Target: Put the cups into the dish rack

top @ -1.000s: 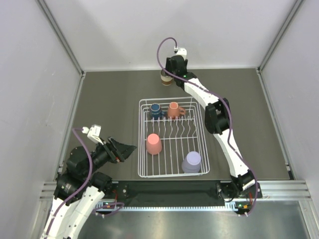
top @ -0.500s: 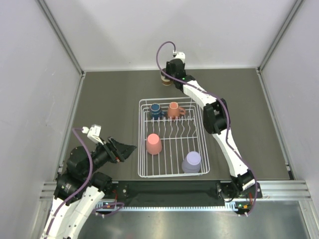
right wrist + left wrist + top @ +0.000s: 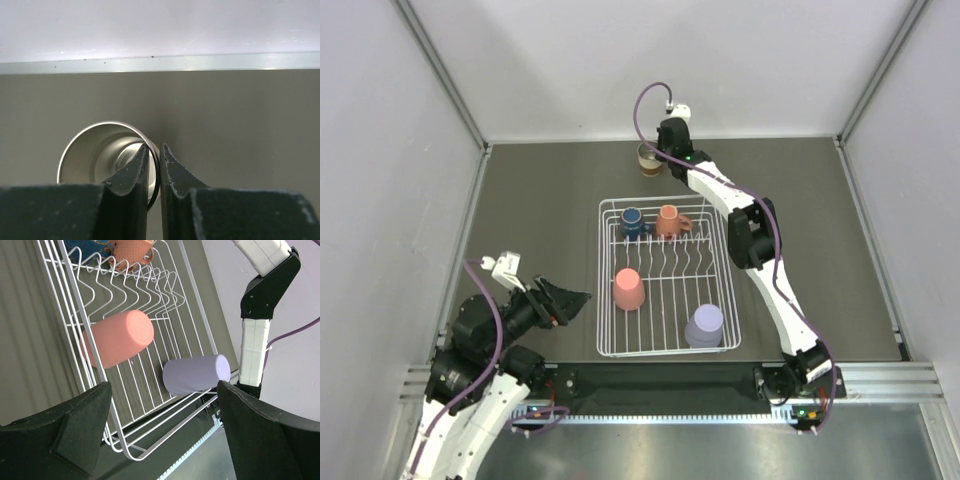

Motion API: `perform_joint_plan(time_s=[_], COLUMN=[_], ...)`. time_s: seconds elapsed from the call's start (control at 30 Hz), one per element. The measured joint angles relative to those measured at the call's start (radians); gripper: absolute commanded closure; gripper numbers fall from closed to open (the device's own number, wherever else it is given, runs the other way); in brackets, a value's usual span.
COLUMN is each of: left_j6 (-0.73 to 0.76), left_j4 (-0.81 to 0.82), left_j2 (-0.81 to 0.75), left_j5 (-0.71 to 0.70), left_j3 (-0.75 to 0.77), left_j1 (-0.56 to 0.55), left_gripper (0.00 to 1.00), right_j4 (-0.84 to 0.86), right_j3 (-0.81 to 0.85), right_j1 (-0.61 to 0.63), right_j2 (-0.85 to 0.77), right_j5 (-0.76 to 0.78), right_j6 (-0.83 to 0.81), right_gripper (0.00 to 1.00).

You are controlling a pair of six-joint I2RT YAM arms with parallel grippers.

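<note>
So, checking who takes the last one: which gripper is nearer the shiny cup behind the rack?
Right. The right gripper pinches the shiny cup at its rim; the left gripper hangs open left of the dish rack.

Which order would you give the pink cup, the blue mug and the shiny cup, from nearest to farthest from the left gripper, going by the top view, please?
1. The pink cup, on the left side of the rack, just right of the left gripper.
2. The blue mug, in the rack's far left corner.
3. The shiny cup, outside the rack, by the back wall.
</note>
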Motion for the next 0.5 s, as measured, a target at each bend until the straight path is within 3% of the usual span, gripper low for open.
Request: perform_joint_plan(time_s=[0.17, 0.3, 0.5], left_j6=[-0.005, -0.029, -0.096], left_j4=[-0.016, -0.034, -0.066], left_j2=[0.007, 0.020, 0.024], left_j5=[-0.013, -0.019, -0.018], left_j3=[0.038, 0.074, 0.129], left_j1=[0.000, 0.000, 0.000], left_gripper=[0.09, 0.09, 0.06], right_j4=[0.000, -0.012, -0.035], right_j3=[-0.002, -0.035, -0.249], right_j1=[-0.002, -0.008, -0.043], right_j2=[-0.003, -0.038, -0.268], right_j5=[-0.001, -0.002, -0.025], right_j6=[0.000, -0.005, 0.024], right_gripper=[1.00, 1.00, 1.00])
